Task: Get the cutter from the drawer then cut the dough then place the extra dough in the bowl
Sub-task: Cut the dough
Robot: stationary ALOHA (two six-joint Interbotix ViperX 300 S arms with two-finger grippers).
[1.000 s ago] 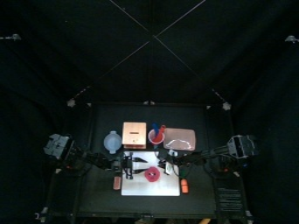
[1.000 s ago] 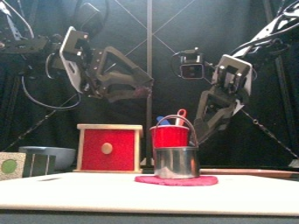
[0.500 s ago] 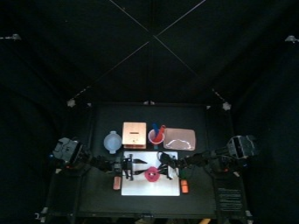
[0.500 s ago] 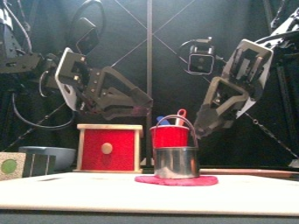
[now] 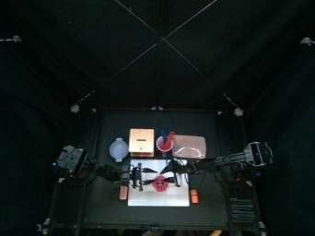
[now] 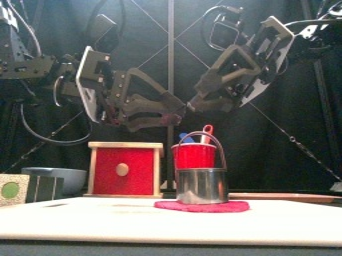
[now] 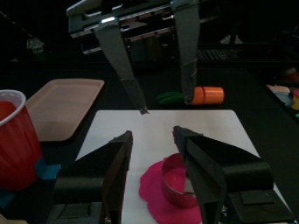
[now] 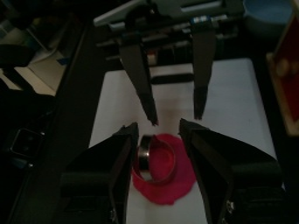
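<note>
Finding: within the last second the right arm rises while the left barely moves, and both are now above the white board [image 7: 222, 131], nose to nose over the work.

Left claw [image 7: 151, 134]: jaws spread wide, holding nothing, raised above the board.

Right claw [image 8: 158, 129]: jaws likewise apart and empty. It sits higher and tips further toward the centre than a second ago.

Cutter [image 6: 205, 186]: stands upright on the pink dough [image 6: 201, 207], touching neither claw. Its position is unchanged across the interval. The dough lies flat on the board, also unmoved.

Wooden box [image 6: 126, 170]: its red drawer front looks flush. The red cup [image 6: 197, 157] stands directly behind the cutter. The blue-grey bowl [image 6: 54, 181] sits on the left of the box, well apart from the dough.

Assessment: the fetch step appears complete and the cutter is in place on the dough. Whether it has cut fully through cannot be told. The converging open claws suggest that pressing or steadying the cutter comes next. No extra dough has reached the bowl yet.
</note>
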